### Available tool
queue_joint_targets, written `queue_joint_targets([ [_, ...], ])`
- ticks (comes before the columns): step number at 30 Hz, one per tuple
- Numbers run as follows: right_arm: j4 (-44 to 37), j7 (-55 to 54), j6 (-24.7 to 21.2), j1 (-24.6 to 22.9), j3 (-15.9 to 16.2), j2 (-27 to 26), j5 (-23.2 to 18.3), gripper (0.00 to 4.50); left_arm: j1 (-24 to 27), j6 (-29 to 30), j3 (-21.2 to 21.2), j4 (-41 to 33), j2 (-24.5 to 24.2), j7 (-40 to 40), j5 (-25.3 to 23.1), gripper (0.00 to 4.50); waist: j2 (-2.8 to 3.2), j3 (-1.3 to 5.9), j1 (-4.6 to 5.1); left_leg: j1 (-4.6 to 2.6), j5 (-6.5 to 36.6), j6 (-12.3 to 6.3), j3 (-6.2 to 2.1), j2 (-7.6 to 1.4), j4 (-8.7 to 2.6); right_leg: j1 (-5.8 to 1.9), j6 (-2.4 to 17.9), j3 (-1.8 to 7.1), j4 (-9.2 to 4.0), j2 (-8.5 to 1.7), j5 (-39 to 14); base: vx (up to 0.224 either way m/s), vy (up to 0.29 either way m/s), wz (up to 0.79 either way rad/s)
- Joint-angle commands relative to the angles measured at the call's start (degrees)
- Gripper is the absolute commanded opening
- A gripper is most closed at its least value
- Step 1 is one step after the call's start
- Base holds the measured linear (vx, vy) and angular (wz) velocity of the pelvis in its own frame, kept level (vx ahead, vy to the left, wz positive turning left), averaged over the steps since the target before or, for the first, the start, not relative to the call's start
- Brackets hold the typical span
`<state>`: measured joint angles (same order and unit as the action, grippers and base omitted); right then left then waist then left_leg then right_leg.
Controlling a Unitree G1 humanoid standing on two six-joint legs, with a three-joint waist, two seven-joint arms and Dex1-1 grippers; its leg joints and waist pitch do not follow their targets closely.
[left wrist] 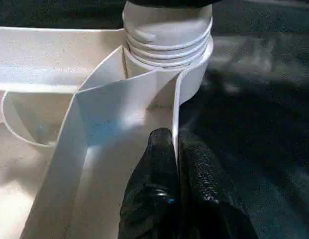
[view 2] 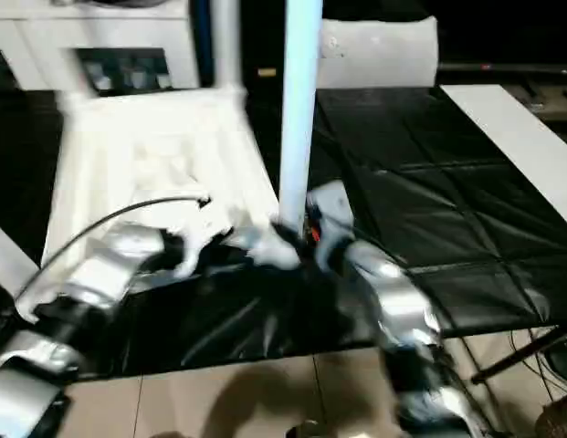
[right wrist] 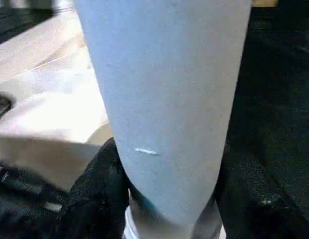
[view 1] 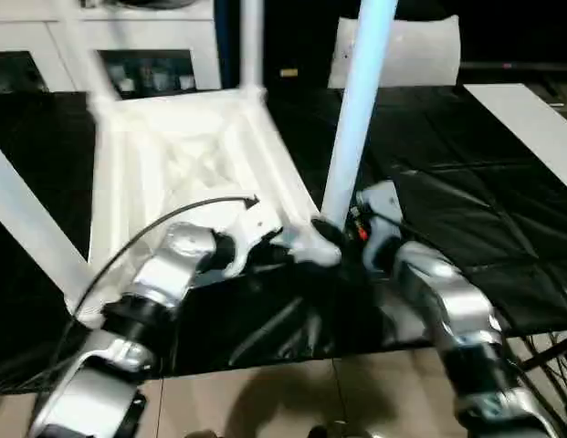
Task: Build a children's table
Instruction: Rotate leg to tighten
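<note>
The children's table top (view 1: 183, 155) lies upside down on the black mat, white, with its ribs showing. My left gripper (left wrist: 175, 142) is shut on the top's thin side wall (left wrist: 129, 99), just short of the near right corner socket (left wrist: 166, 35). A white leg (view 1: 356, 119) stands upright in that socket, its ridged end at the socket's mouth. My right gripper (right wrist: 166, 199) is shut around this leg low down, with one black finger (right wrist: 94, 189) on each side. Two more legs (view 1: 251, 46) rise from the far corners, and another (view 1: 27, 219) slants along the left.
A white cabinet with glass doors (view 1: 46, 46) stands behind the table top. A white chair back stands at the back right and a white board (view 1: 530, 119) lies on the mat (view 1: 466, 201) at the right. A black cable (view 1: 155, 224) arcs over my left forearm.
</note>
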<state>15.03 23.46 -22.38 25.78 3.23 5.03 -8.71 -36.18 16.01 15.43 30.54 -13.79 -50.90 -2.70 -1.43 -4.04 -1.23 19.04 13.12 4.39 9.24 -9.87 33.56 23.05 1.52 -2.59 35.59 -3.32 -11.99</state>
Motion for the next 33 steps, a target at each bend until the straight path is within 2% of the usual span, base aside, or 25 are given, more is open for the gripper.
queue_joint_targets([
  [1,1.97,1.50,-3.18,0.17,5.81,-6.22,-3.12,2.31,-1.12,-1.15,-0.30,-1.63,5.61,4.48,2.25,0.00,-0.63,2.75,-0.05,1.08,0.09,-3.80,-0.48,-2.44,-3.68,-3.38,11.84,3.30,-4.32,-4.50,-5.08,0.000,0.000,0.00],
  [3,2.62,-1.29,-2.22,0.44,5.02,-8.24,-1.75,2.31,-1.14,-1.37,-0.06,-2.37,6.23,5.23,0.86,0.00,-0.39,2.85,0.03,1.03,-0.68,-4.36,-0.44,-2.53,-3.72,-3.49,12.90,3.18,-4.21,-4.52,-2.73,0.000,0.000,0.00],
  [4,2.48,-1.34,-1.63,0.34,5.06,-8.37,-1.43,2.52,-1.14,-1.54,0.05,-2.48,6.12,5.24,0.51,0.00,-0.37,2.88,0.05,1.04,-1.41,-4.88,-0.43,-2.60,-3.73,-3.64,13.38,3.14,-4.05,-4.57,-0.65,0.000,0.000,0.00],
  [5,1.97,-1.00,-1.13,0.05,5.00,-8.23,-1.45,2.69,-1.08,-2.02,0.32,-2.50,5.62,4.64,0.22,0.00,-0.37,2.92,0.08,1.01,-1.57,-5.07,-0.42,-2.62,-3.73,-3.67,13.56,3.16,-4.00,-4.56,-0.13,0.000,0.000,0.00],
  [7,1.97,-1.00,-1.13,0.05,5.00,-8.23,-1.45,2.73,-1.08,-2.02,0.32,-2.50,5.62,4.64,0.22,0.00,-0.38,2.85,0.10,0.94,-1.31,-5.59,-0.33,-2.67,-3.73,-3.66,14.03,3.19,-3.99,-4.60,0.41,0.000,0.000,0.00],
  [8,1.44,-0.89,-0.99,-0.21,4.72,-8.24,-1.48,2.88,-0.99,-2.30,0.49,-2.57,5.19,4.38,0.01,0.00,-0.29,2.71,0.11,0.90,-0.22,-5.56,-0.28,-2.72,-3.80,-3.58,14.10,3.22,-4.21,-4.70,-0.95,0.000,0.000,0.00],
  [9,0.08,1.18,0.40,-0.96,4.47,-7.15,-2.13,3.00,-0.52,-3.16,0.57,-2.94,4.11,2.92,0.30,0.00,-0.02,2.82,0.06,0.81,0.33,-5.37,-0.29,-2.75,-3.79,-3.62,14.06,3.25,-4.29,-4.76,-1.78,0.000,0.000,0.00],
  [10,-1.32,3.41,1.73,-1.69,4.34,-5.98,-2.72,3.00,-0.04,-4.05,0.71,-3.36,3.07,1.60,0.52,0.00,-0.20,2.83,-0.02,0.88,1.27,-5.07,-0.28,-2.82,-3.80,-3.73,13.77,3.35,-4.40,-4.86,-2.88,0.000,0.000,0.00],
  [15,-3.91,8.26,3.47,-3.27,4.36,-2.75,-3.78,3.45,1.10,-5.99,0.95,-4.20,1.00,-1.65,1.00,0.00,-0.28,2.99,-0.17,1.03,-0.91,-6.77,-0.20,-2.87,-3.60,-3.85,14.45,3.33,-3.88,-4.80,1.66,0.000,0.000,0.00],
  [20,-7.97,23.61,6.97,-6.09,4.73,7.65,-5.98,3.92,3.90,-11.30,2.52,-6.03,-4.03,-12.69,2.62,0.00,-0.59,3.19,-0.64,0.94,-0.85,-7.77,-0.19,-2.96,-3.44,-4.10,14.32,3.26,-3.82,-4.71,0.96,0.000,0.000,0.00],
  [23,-8.75,29.64,7.23,-6.60,5.67,11.26,-6.70,3.92,4.45,-12.62,3.14,-6.46,-5.31,-17.36,4.01,0.00,-0.64,3.22,-0.55,0.92,-1.22,-8.85,-0.08,-3.06,-3.33,-3.76,15.03,3.19,-3.63,-4.80,1.42,0.000,0.000,0.00],
  [26,-8.89,34.41,7.54,-6.97,6.49,13.77,-7.26,3.92,4.57,-13.45,3.77,-6.64,-6.39,-20.86,4.70,0.00,-0.64,3.28,-0.88,0.69,-1.40,-8.97,0.01,-3.17,-3.29,-3.57,15.61,3.19,-3.62,-4.87,0.52,0.000,0.000,0.00],
  [27,-8.67,38.44,7.70,-6.97,7.09,15.81,-7.71,3.92,4.40,-14.47,4.61,-6.44,-7.57,-23.98,4.85,0.00,-0.83,3.31,-0.99,0.64,-1.44,-9.14,0.05,-3.18,-3.23,-3.57,15.77,3.18,-3.57,-4.82,0.65,0.000,0.000,0.00],
  [30,-7.89,42.60,8.06,-6.63,7.40,17.57,-8.53,3.92,4.11,-15.89,5.40,-5.90,-8.76,-27.09,4.75,0.00,-0.60,3.27,-1.22,0.62,-1.37,-9.65,0.01,-3.37,-3.14,-3.40,16.29,3.14,-3.46,-4.93,0.75,0.000,0.000,0.00],
  [31,-7.22,45.14,8.53,-6.26,7.99,18.85,-8.99,3.92,3.92,-16.98,5.82,-5.51,-9.40,-28.97,4.66,0.00,-0.79,3.23,-1.27,0.62,-1.40,-9.54,-0.01,-3.46,-3.14,-3.39,16.43,3.09,-3.41,-4.98,0.60,0.000,0.000,0.00],
  [33,-6.72,47.28,8.75,-5.95,8.57,19.80,-9.14,3.60,3.74,-17.77,6.07,-5.20,-9.81,-30.28,4.66,0.00,-0.73,3.27,-1.38,0.46,-1.48,-9.49,0.02,-3.52,-3.08,-3.35,16.83,3.06,-3.30,-4.97,0.93,0.000,0.000,0.00],
])
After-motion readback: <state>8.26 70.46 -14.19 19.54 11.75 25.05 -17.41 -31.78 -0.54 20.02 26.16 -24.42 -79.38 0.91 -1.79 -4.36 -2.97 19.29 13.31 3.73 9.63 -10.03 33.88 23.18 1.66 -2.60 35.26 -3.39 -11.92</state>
